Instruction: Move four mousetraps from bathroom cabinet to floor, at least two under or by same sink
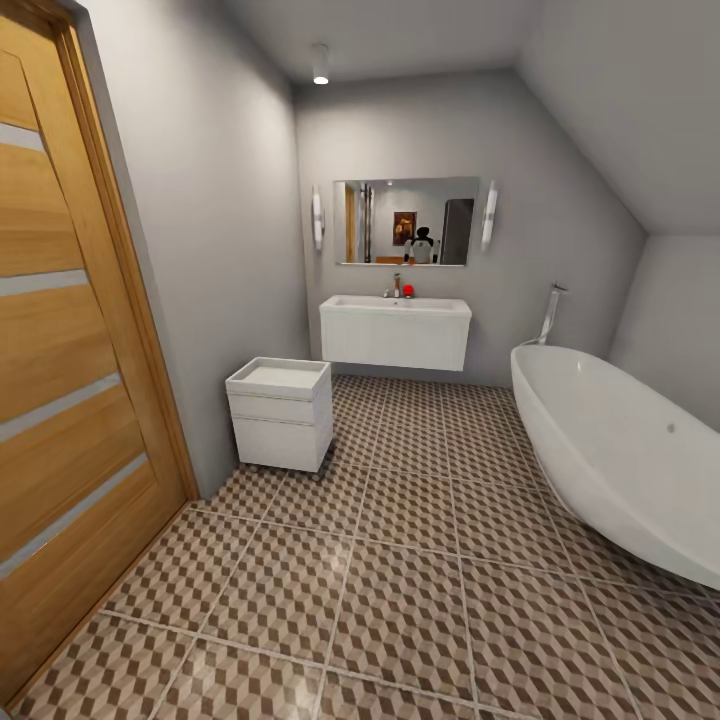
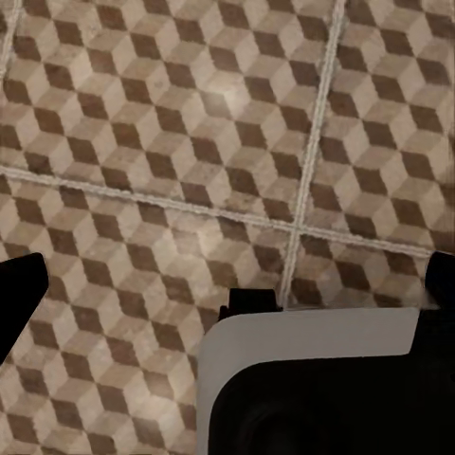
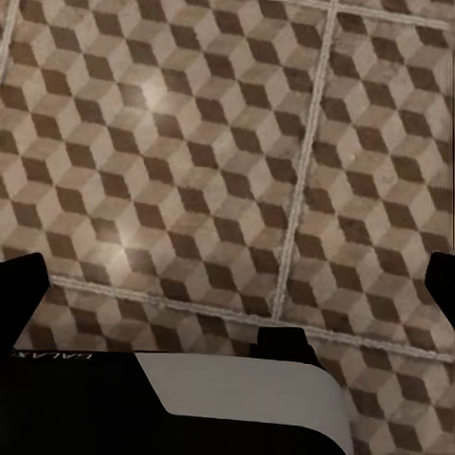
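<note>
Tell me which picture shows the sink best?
The head view: the white sink hangs whole on the far wall, under the mirror, with its tap on top. Both wrist views look down at the cube-patterned floor tiles instead.

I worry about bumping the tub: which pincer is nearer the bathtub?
Right, probably. The bathtub lies on the robot's right side in the head view. The right pincer and left pincer both hang open over the bathroom floor.
</note>
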### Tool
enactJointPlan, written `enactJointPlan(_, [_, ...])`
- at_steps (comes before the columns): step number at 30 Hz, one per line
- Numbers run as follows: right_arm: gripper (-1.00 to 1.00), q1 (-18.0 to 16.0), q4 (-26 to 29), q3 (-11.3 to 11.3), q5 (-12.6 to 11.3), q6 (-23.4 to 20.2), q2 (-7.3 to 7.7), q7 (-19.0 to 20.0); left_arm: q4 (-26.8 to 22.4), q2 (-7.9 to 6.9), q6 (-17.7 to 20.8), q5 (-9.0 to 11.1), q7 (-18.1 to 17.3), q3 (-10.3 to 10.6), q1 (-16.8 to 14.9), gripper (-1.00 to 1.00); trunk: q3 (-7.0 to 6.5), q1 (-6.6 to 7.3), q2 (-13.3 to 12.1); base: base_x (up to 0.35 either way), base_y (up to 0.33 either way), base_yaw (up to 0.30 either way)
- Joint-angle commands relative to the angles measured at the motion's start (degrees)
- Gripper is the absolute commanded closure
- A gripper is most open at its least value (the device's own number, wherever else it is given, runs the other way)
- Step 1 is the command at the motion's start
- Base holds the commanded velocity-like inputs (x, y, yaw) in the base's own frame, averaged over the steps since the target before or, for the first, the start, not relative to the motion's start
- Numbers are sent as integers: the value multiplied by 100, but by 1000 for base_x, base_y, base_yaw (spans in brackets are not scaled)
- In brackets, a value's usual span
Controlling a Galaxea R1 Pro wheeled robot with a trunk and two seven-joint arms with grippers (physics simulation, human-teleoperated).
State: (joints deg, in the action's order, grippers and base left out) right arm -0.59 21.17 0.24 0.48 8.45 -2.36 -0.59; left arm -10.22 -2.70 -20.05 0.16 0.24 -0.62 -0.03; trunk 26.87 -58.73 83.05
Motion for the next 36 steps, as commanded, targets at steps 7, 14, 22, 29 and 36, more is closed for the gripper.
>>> enactJointPlan(7, [-100, -2, 92, -2, 5, 24, 15, -11, -946, 204, -38, 6, -26, 12, 1, -100, 6, 0, 3, 0, 0, 0])
enactJointPlan(14, [-100, -2, 52, -2, 4, 17, 16, -19, -1914, 609, -53, -34, -45, 39, -1, -100, 6, 0, 3, 0, 0, 0])
enactJointPlan(22, [-100, -2, 14, 3, 5, 9, 32, -127, -2185, 670, -76, -28, -73, 46, -1, -100, 6, 0, 3, 0, 0, 0])
enactJointPlan(29, [-100, -2, 17, 3, 5, 14, 28, -171, -2179, 664, -78, -39, -71, 42, -2, -100, 6, 0, 3, 0, 0, 0])
enactJointPlan(36, [-100, -2, 83, -3, 5, 24, 36, -184, -2265, 629, -78, -34, -62, 35, -4, -100, 6, 0, 3, 0, 0, 0])
